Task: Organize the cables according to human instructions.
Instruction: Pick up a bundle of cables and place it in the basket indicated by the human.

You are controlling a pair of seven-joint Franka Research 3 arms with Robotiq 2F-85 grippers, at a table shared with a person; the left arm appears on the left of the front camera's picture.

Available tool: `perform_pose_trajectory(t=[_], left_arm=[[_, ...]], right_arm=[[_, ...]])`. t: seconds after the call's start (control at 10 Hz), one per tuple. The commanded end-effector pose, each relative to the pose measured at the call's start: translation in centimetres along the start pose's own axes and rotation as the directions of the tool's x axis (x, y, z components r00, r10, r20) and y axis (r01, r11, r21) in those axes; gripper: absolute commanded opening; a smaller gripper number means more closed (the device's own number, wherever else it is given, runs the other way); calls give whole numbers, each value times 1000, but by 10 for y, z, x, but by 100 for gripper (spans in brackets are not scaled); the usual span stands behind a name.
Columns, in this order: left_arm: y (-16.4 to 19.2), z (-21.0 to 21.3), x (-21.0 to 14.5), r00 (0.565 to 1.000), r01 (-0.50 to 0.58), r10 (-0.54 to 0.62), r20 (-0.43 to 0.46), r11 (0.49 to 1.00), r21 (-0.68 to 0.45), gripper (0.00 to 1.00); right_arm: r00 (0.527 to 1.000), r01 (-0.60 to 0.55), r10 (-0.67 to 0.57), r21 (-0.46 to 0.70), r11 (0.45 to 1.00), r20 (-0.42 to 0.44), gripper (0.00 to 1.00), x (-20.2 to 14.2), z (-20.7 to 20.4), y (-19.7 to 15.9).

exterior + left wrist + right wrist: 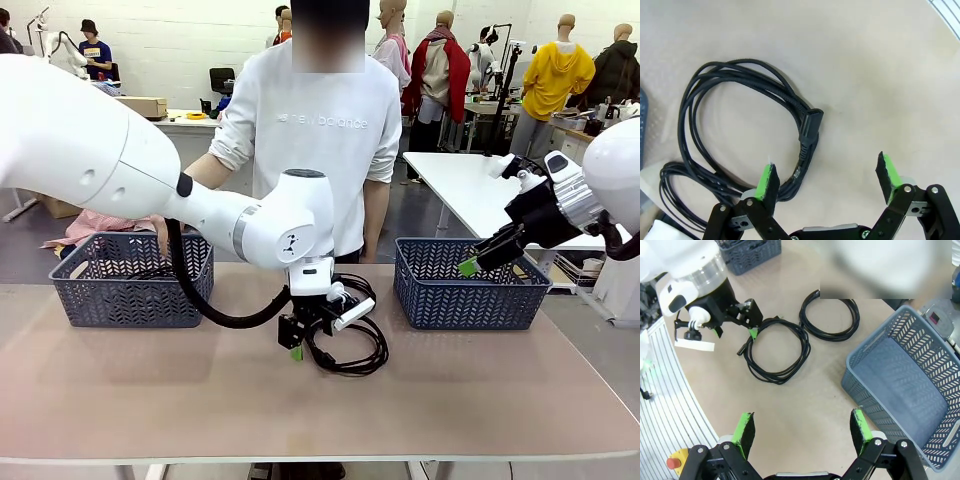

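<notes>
Left fingers (765,182) spread wide, empty, low over table (880,75). First cable (740,65) lies coiled flat just ahead of them. Its plug (810,125) sits ahead of gap between fingers, and cord runs past one green pad. Second cable (670,182) lies outboard of same finger, partly cut off. Right fingers (745,430) spread, empty, held above table. Blue-grey basket (900,390) beside one finger, both coils well ahead. Dark cord possibly in other basket (130,295), unclear.

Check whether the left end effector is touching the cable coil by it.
Cannot tell. In the left wrist view the open left end effector has one finger overlapping the cable coil strands, but neither contact nor a gap above them shows plainly.
</notes>
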State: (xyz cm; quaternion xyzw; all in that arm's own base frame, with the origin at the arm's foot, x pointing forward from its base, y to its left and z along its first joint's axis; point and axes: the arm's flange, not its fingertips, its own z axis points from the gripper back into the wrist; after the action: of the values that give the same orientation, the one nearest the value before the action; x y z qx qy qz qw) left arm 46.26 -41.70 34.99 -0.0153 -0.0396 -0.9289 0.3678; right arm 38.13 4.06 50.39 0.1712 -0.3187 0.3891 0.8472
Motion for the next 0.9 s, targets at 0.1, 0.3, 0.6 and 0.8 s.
perform_pose_trajectory(t=[0.1,0.3,0.6,0.8], left_arm=[[12,-5,-9,1000,12,-12,-9,1000,8,100],[17,-13,-12,1000,5,-4,-18,1000,15,100],[20,-21,-13,999,5,-5,-43,1000,9,100],[21,-27,-14,998,6,-6,-55,1000,2,100]], right_arm=[[1000,-18,17,15,1000,24,100,-2,-1,-3],[1000,-18,17,15,1000,24,100,-2,-1,-3],[1000,-18,17,15,1000,24,100,-2,-1,-3],[1000,-18,17,15,1000,24,100,-2,-1,-3]])
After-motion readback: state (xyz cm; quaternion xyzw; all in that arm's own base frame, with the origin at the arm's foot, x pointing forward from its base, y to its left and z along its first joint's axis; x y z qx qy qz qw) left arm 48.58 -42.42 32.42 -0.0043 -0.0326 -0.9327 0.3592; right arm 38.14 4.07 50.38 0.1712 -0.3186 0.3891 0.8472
